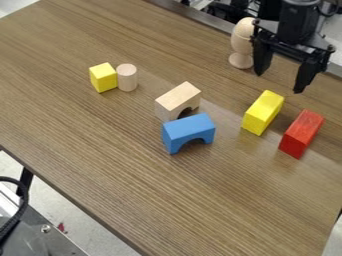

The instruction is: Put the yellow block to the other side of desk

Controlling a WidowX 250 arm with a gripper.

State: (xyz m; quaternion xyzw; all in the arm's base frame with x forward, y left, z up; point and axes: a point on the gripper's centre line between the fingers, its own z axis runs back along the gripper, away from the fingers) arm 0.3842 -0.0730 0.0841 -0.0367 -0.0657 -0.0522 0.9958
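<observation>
The black gripper [279, 83] hangs at the upper right with its two fingers spread and nothing between them. Below it on the wooden desk [100, 145] lies a long yellow block [263, 112], apart from the fingertips. A smaller yellow cube [103, 77] sits at the upper left of the desk.
Right of the long yellow block is a red block [301, 133]. A blue arch [188, 131] and a natural wood arch [178, 101] stand mid-desk. A wooden cylinder [127, 77] is beside the yellow cube. Behind the gripper's left finger stands a wooden egg-topped piece [242, 42].
</observation>
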